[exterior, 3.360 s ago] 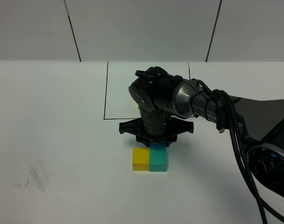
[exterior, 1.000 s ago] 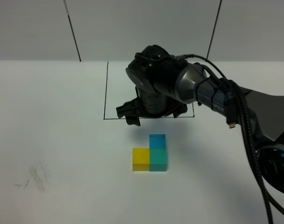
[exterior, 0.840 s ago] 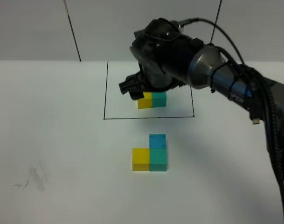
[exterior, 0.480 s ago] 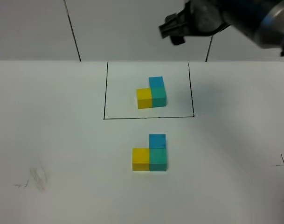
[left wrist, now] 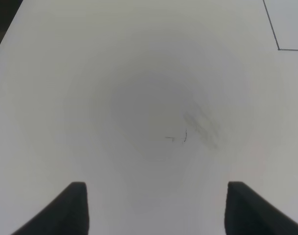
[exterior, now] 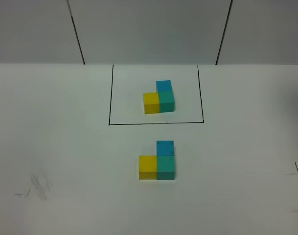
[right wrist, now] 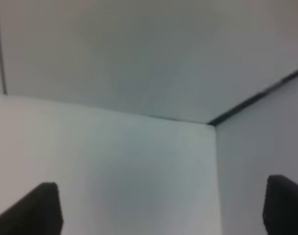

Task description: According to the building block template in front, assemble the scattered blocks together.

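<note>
"Yellow, teal and blue: the scattered blocks (exterior: 157,161) sit joined in an L on the white bench (exterior: 65,147), just in front of the black frame holding the building block template (exterior: 159,97). Both clusters look alike."

"Then I'd judge the job finished. Where are the tools?"

"Neither shows from above. The left tool (left wrist: 156,208) hangs over bare bench by some scuff marks, jaws apart, empty; the blocks lie well off toward the middle. The right tool (right wrist: 161,208) faces the grey panelled wall, jaws wide, empty."

"Which is nearer?"

"Can't tell."
</note>
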Tool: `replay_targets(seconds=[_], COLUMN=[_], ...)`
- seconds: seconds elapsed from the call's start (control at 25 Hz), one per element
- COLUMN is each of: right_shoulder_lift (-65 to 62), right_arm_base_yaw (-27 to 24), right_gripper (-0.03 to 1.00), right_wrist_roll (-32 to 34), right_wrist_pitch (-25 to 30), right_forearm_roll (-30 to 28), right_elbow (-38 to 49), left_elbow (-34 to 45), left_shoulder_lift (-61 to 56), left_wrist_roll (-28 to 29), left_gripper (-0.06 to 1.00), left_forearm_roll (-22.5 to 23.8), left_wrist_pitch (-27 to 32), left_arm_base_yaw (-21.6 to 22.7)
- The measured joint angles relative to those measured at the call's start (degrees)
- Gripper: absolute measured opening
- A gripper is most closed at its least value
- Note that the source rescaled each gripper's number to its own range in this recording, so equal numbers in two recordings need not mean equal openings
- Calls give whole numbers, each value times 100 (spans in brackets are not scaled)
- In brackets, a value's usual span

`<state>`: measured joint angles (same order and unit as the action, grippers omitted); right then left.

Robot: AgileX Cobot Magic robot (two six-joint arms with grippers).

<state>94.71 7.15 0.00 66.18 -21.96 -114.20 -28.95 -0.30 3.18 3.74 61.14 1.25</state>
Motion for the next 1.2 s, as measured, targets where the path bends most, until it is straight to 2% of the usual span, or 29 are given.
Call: replay_targets(seconds=[0.12,0.24,0.4,0.68,0.88,1.2], right_shoulder_lift=[-309,-645,-1344,-2794,-4220,-6697], right_arm_base_yaw=[-518,-928,-1126,-1138,-1112,-283], right_gripper=[80,80,80,80,80,80], right_wrist_roll=[-531,-1001,-1248,-1294,-1294,-1125], right_wrist_pitch=[303,353,367,366,254,-291], right_forearm_roll=[226,440,574,581,599,644], right_elbow=[0,6,302,1342,2641,4573], left_elbow=[0,0,0,0,0,0], left_shoulder_lift=[0,0,0,0,0,0], left_wrist_roll=[0,0,0,0,0,0], left_gripper=[36,36,36,36,36,36], left_forearm_roll=[0,0,0,0,0,4], left_wrist_pitch=[0,0,0,0,0,0], left_arm_base_yaw=[0,0,0,0,0,0])
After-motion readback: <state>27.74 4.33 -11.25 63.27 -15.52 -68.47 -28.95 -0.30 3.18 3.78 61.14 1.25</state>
